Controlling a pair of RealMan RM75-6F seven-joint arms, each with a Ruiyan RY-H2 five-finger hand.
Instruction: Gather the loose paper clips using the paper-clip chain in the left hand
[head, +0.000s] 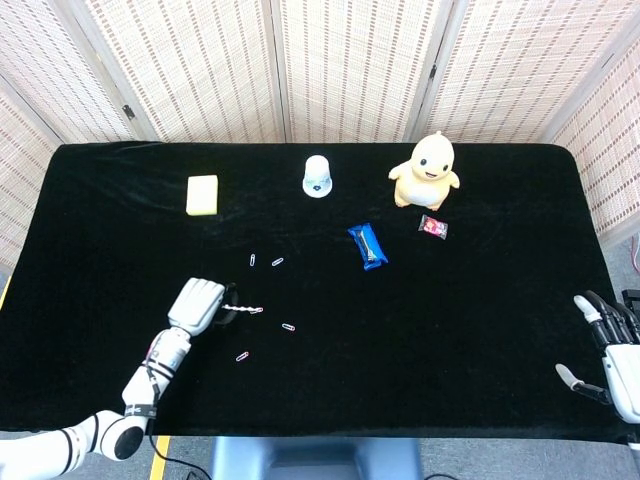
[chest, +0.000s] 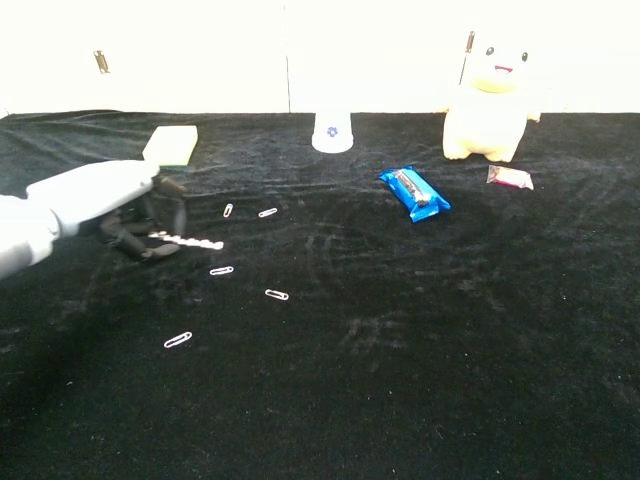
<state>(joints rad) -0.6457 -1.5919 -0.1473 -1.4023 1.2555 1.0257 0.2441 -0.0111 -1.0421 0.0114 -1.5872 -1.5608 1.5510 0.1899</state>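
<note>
The left hand (chest: 120, 205) pinches the paper-clip chain (chest: 190, 240), whose free end reaches toward the nearest of the loose paper clips (chest: 221, 270), well in front of the yellow sponge (chest: 170, 146). The right hand (head: 612, 345) hangs far across the table, fingers apart, holding nothing.

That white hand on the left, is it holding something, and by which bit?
Yes. The left hand pinches a short paper-clip chain by its near end; the rest sticks out toward the loose clips. The right hand holds nothing.
</note>
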